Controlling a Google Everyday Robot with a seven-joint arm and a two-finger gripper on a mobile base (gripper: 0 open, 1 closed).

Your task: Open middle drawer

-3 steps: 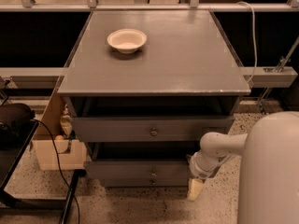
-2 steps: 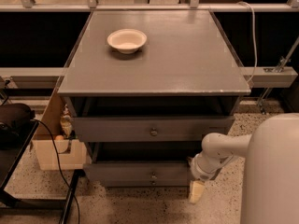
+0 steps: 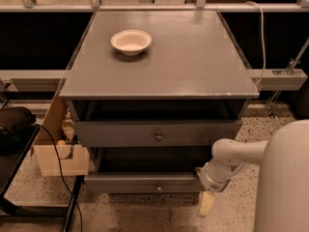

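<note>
While a white bowl (image 3: 131, 41) sits upper left on the counter (image 3: 193, 66), the top drawer (image 3: 120, 134) spans the frame's centre. Lower right, the end effector (image 3: 206, 204) hangs pointing floorward beside the middle drawer (image 3: 125, 183); it is spread open.

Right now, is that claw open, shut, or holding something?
Gripper: hangs low at the cabinet's right front corner; open.

Middle drawer (image 3: 120, 133): flat grey front of medium height, level, one small round metal knob (image 3: 158, 137) at centre, below a dark gap under the top drawer (image 3: 193, 57); gripper (image 3: 206, 204) hangs lower right, at its right end.
</note>
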